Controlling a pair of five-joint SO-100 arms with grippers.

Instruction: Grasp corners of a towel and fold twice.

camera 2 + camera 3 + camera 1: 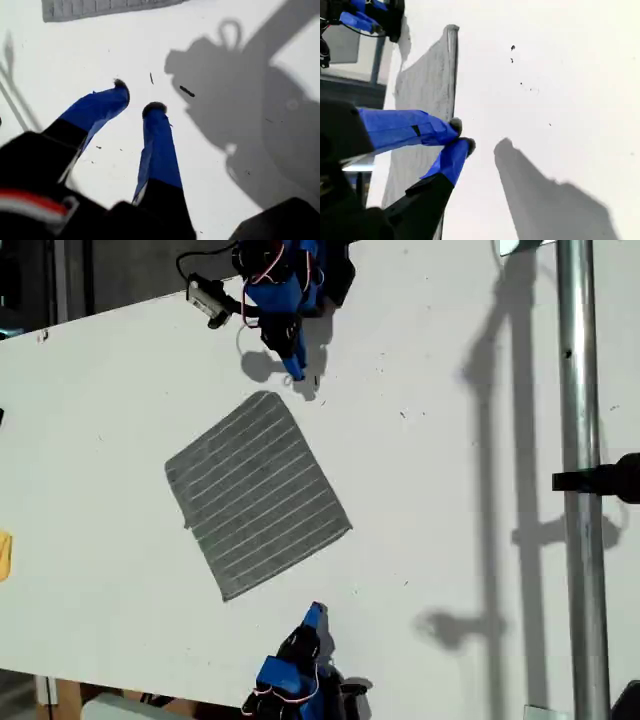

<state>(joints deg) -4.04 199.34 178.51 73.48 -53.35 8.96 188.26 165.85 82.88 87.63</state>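
While the towel lies flat mid-frame on the tabletop, no fold is made.
My first tool gapes narrowly; my second tool is pinched, both empty.

White table (hard shadows), metal pole.

Second hand, blue fingertips nearly closed and empty, poised at the edge of the grey towel lying flat on the white tabletop; another blue arm beyond.
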